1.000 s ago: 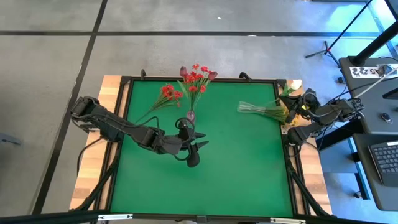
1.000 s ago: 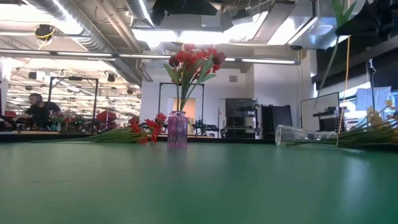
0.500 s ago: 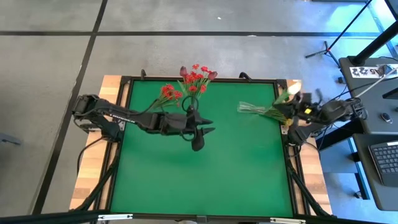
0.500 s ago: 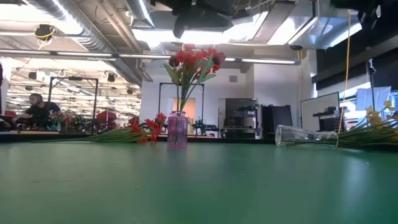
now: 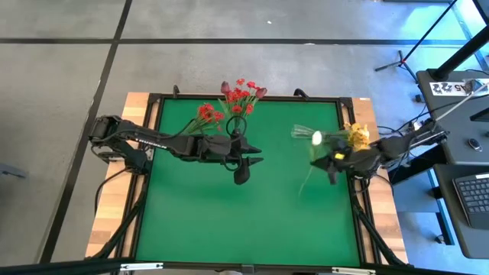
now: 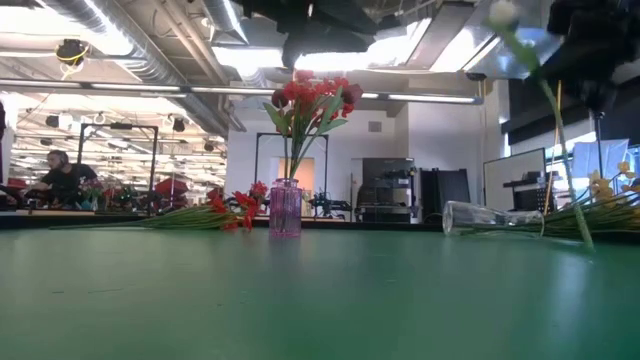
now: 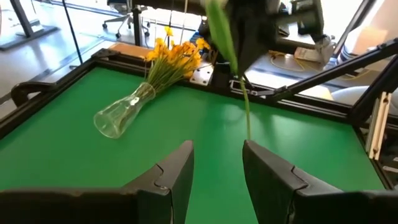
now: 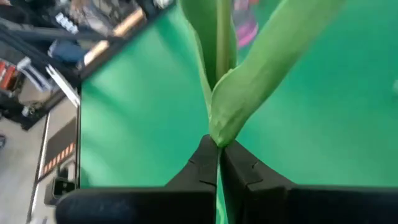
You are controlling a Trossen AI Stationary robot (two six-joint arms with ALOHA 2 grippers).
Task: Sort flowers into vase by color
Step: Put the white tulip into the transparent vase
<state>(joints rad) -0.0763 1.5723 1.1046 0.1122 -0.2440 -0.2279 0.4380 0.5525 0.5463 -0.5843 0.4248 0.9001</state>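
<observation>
- A white bud (image 5: 316,137) on a long green stem is raised above the green table's (image 5: 252,221) right side
- The right gripper (image 5: 334,159) clamps that stem
- The left gripper (image 5: 246,159), half parted and holding nothing, hovers beside the pink vase (image 6: 285,209) of red flowers (image 6: 310,98)

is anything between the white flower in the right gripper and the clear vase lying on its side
Nothing visible. The right gripper is shut on the white flower just beside the clear vase, over bare green mat. Yellow flowers already fill the vase's mouth.
</observation>
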